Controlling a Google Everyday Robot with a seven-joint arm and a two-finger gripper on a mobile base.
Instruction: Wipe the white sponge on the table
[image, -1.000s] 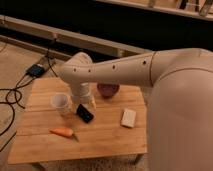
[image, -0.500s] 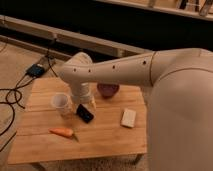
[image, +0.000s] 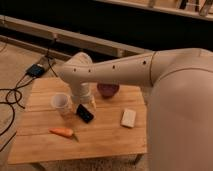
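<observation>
- Pincer (image: 91, 103) hangs centre-left of the frame, just above the black phone (image: 84, 113), jaws spread wide and holding nothing.
- White sponge (image: 128, 118) lies flat, right of centre on the table (image: 105, 142), apart from the pincer.
- Wiping looks unstarted: reaching, gripping and rubbing all remain.

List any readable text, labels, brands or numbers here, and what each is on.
None readable.
No print shows on the white sponge, black phone, cup, bowl or table.
Pincer, low over the table beside the phone: no markings visible.
</observation>
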